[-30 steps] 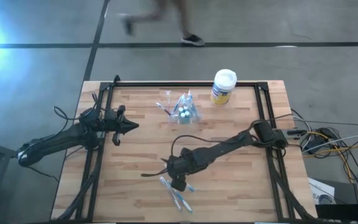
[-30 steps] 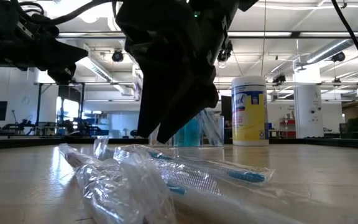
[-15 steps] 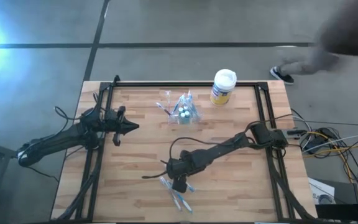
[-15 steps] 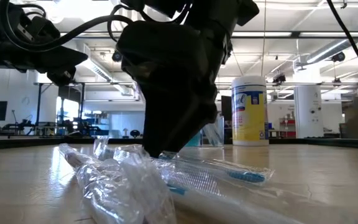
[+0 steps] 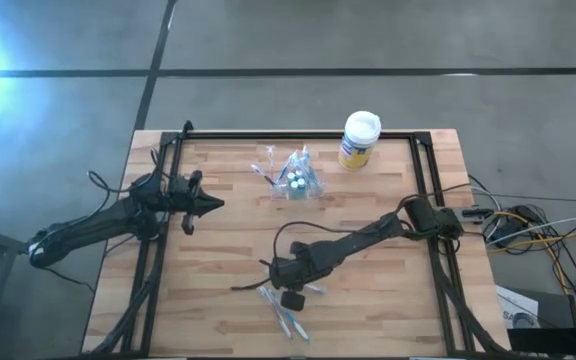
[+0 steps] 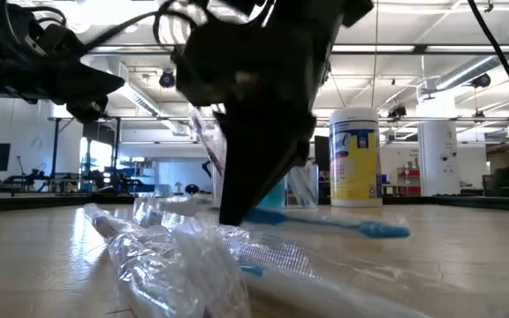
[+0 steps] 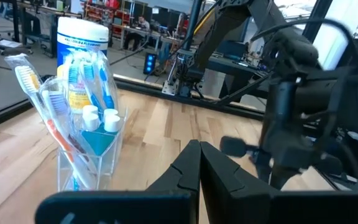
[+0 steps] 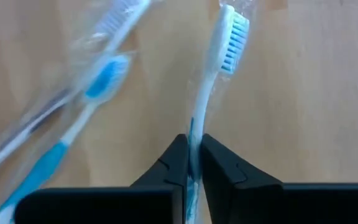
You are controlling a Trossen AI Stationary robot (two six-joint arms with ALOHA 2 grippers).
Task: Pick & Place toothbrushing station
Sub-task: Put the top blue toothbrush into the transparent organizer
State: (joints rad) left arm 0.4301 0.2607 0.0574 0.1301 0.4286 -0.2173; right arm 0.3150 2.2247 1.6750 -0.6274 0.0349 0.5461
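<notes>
Low-centre of the overhead frame, right gripper [image 5: 290,298] is clamped on a wrapped blue-white toothbrush [image 8: 211,93], w/ more wrapped brushes [image 5: 280,312] lying beside it on the table [image 5: 388,300]. Clear cup [image 5: 296,180] of brushes stands upper centre, near the yellow canister [image 5: 358,140]. Left gripper [image 5: 213,203] waits mid-left, fingers together.

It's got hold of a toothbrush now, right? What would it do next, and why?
Probably lift it a little. The right gripper is shut on a wrapped blue-white toothbrush, still low over the other wrapped toothbrushes. The clear cup stands farther back on the table, so it must clear the pile first.
</notes>
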